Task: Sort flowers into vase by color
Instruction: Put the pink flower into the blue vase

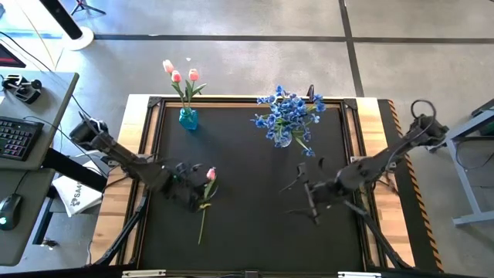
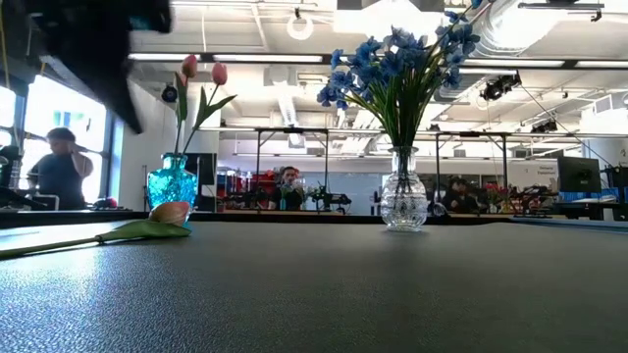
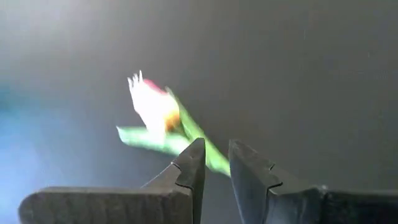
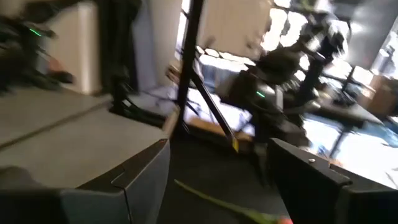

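A single pink tulip lies flat on the black mat, its head toward the far edge. It also shows in the left wrist view. My left gripper hovers above the tulip's head end, its fingers only a narrow gap apart and touching nothing. My right gripper is wide open and empty over the mat's right half; its wrist view sees the tulip's stem. A blue vase holds three pink tulips. A clear vase holds the blue blossoms.
Both vases stand near the mat's far edge, the blue one at the left, the clear one at centre right. The mat has a wooden border. A desk with a keyboard stands left of the table. People show in the room beyond.
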Robot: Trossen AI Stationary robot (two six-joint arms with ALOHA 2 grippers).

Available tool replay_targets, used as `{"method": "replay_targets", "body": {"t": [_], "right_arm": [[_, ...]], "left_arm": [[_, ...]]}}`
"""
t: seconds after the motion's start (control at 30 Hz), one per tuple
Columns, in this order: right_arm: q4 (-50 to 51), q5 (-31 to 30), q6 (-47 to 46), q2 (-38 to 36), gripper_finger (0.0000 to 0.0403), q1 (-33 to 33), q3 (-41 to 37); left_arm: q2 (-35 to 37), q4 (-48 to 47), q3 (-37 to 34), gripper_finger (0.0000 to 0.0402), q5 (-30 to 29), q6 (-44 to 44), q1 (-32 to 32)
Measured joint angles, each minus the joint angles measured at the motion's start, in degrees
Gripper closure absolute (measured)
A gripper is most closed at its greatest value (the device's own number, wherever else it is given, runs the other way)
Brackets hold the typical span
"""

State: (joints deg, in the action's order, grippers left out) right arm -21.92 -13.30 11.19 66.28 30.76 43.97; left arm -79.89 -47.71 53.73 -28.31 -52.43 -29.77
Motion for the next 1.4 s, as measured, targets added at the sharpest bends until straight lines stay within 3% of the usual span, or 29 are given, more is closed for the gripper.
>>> {"method": "replay_targets", "body": {"t": [0.2,0.37,0.47,0.63,0.87,0.97,1.4], "right_arm": [[0.5,-10.48,-2.29,5.58,0.0138,3.99,0.0],[7.71,-22.1,-8.8,5.94,0.0138,6.71,0.04],[13.22,-26.03,-14.39,5.94,0.0138,7.43,0.04],[22.02,-26.38,-24.36,6.16,0.0138,7.59,0.09],[28.23,-29.6,-33.75,7.82,0.0138,7.55,0.09],[28.71,-32.4,-35.05,9.95,0.0138,7.22,0.11],[27.69,-28.0,-36.88,16.76,0.0138,3.58,0.11]], "left_arm": [[-0.03,3.06,-5.76,0.0334,5.05,-20.76,-5.05],[-0.03,8.3,-9.54,0.0299,8.33,-28.04,-5.57],[-0.1,10.9,-10.51,0.0272,8.83,-29.74,-5.5],[-0.42,12.19,-10.68,0.024,8.43,-30.44,-5.37],[-2.57,12.07,-10.68,0.0234,7.52,-33.1,-3.92],[-4.46,12.57,-10.68,0.0234,7.49,-33.52,-3.42],[-11.25,18.48,-10.66,0.0209,3.44,-34.49,0.35]]}}
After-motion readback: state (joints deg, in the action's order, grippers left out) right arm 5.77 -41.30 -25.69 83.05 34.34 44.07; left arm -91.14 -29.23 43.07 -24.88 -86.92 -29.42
